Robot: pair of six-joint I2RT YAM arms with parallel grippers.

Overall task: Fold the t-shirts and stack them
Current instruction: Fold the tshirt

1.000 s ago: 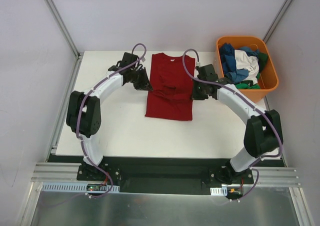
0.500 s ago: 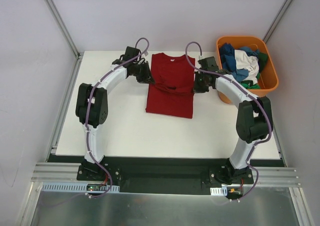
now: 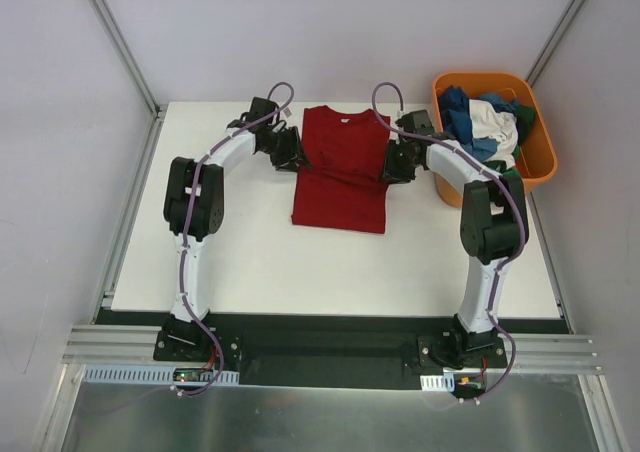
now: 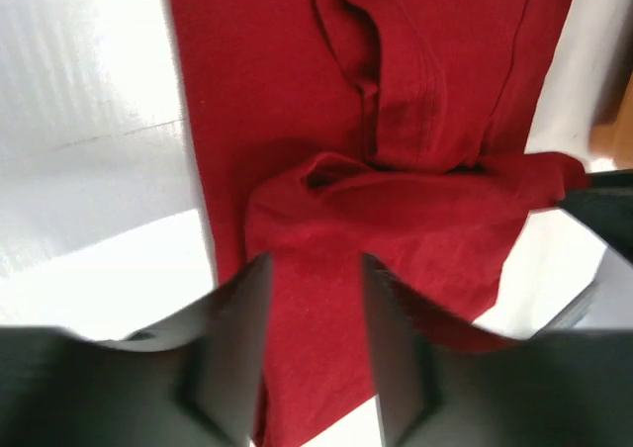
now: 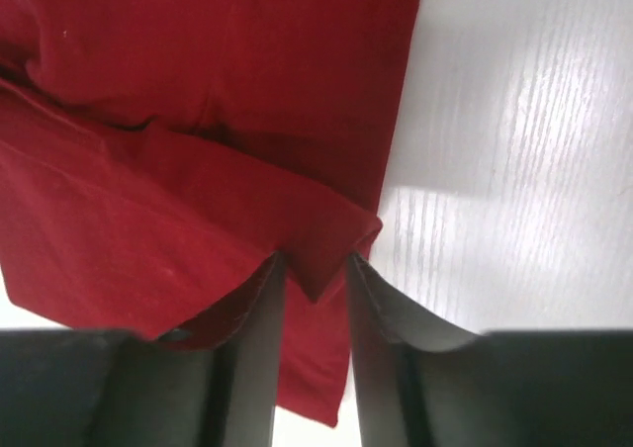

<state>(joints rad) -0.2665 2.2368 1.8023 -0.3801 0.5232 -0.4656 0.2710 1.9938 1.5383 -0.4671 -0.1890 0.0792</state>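
The large dark red t-shirt (image 3: 340,187) lies in the middle of the white table (image 3: 250,262), collar at the far side, with a folded band of cloth across its middle. My left gripper (image 3: 293,158) is at its left edge and my right gripper (image 3: 391,168) at its right edge. In the left wrist view the left gripper (image 4: 315,264) is open above the red cloth (image 4: 396,220). In the right wrist view the right gripper (image 5: 315,261) is open, with a loose corner of the red fold (image 5: 318,269) between its fingers. Blue (image 3: 462,122), white (image 3: 497,124) and green (image 3: 492,170) t-shirts sit bunched in the tub.
The orange plastic tub (image 3: 488,79) stands at the table's far right corner, close behind my right arm. Grey walls and metal posts enclose the table on three sides. Bare white tabletop (image 5: 514,170) lies right of the red shirt.
Both grippers moved toward the far side of the table, drawing the fold up the shirt. Both have gone from shut to open, and the fold now lies on the shirt.
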